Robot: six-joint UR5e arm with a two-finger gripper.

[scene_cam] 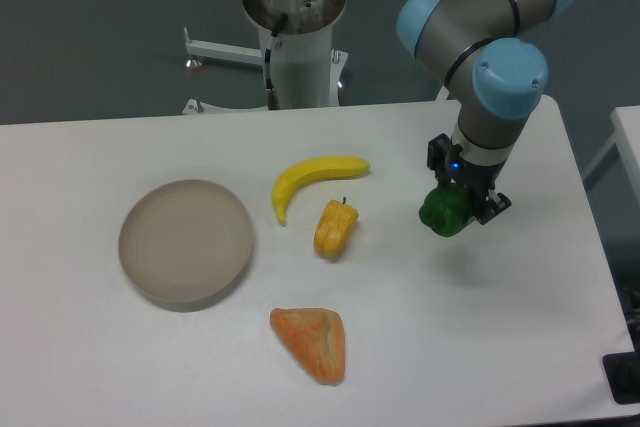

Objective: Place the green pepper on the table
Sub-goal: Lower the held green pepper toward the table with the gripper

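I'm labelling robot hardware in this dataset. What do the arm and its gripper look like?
The arm has grey cylindrical links with rounded light-blue joint caps. Its wrist ends in a white ring, then a small black two-finger gripper with a tiny blue light on its body. No loose cables or readable markings show.

- There was only one view, from a fixed camera placed high in front of the desk [90,367], opposite to the robot base [297,57].
- It looked down at a steep angle, and the far edge of the desk ran across the upper part of the picture.
- It stood at middle distance: almost the whole desk fitted in, but the left and the near edges were cut.
- The arm's upper part went out at the top.
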